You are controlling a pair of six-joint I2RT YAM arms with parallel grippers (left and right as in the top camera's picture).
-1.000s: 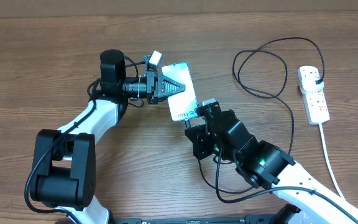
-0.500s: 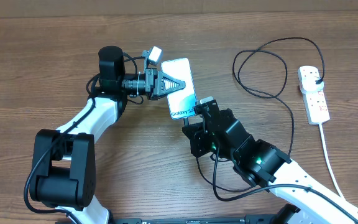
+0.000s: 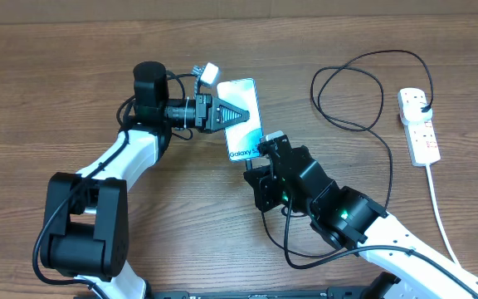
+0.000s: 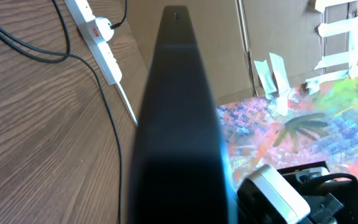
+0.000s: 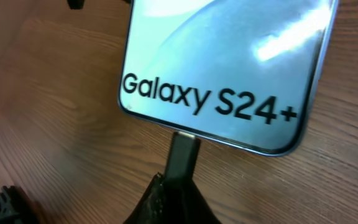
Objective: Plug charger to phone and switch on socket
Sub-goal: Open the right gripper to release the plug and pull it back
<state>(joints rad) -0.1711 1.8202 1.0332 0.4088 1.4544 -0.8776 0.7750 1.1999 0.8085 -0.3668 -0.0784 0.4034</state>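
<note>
Alignment is tightened: the slim teal-screened phone, clamped mid-table by the left gripper, is now met at its near edge by the thin black charger connector pinched in the right gripper, readying insertion.

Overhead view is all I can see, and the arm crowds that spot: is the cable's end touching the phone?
Observer: Yes. The right wrist view shows the charger's connector tip meeting the middle of the bottom edge of the phone. How deep it sits, I cannot tell.
Visitor: What is holding the tip there?
Observer: The right claw pinches it from just behind.
Visitor: And what does the writing on the phone say in full?
Observer: "Galaxy S24+", in black letters along the phone's lower end.
</note>
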